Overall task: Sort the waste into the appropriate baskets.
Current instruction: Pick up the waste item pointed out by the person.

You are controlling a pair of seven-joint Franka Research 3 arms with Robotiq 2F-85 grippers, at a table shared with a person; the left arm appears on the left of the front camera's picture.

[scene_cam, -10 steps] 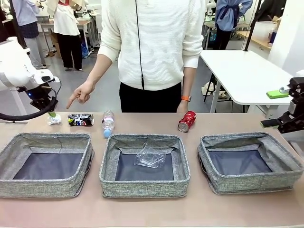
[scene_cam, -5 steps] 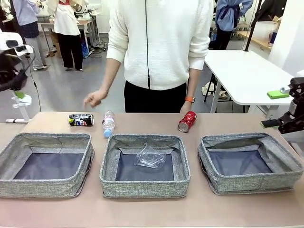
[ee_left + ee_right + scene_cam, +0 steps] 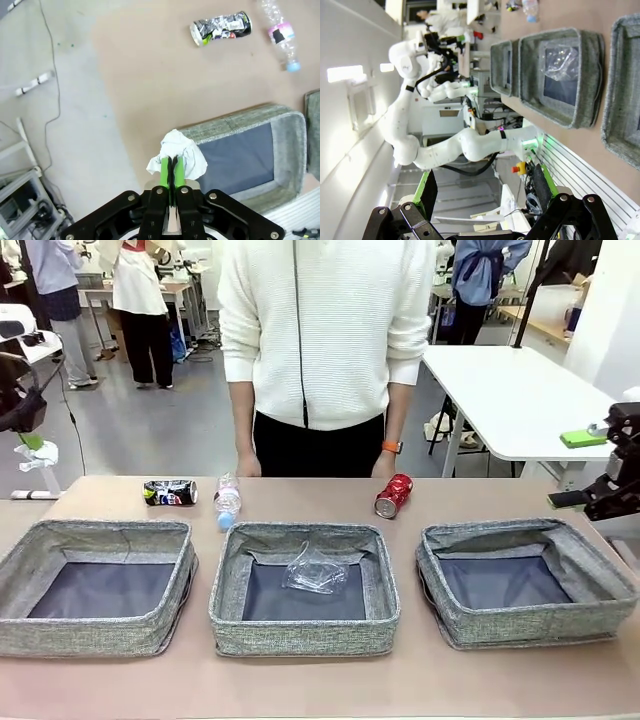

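The left jaws are pressed together on the white paper wad, off the table's edge. In the left wrist view the wad shows against a corner of the left basket, with floor to one side. Beyond these jaws lie the crushed dark blue can and the plastic bottle, with nothing between. The front view adds the crushed red can, the plastic bag in the middle basket and a person — all well away from the right jaws, which stand wide apart and empty near the right basket.
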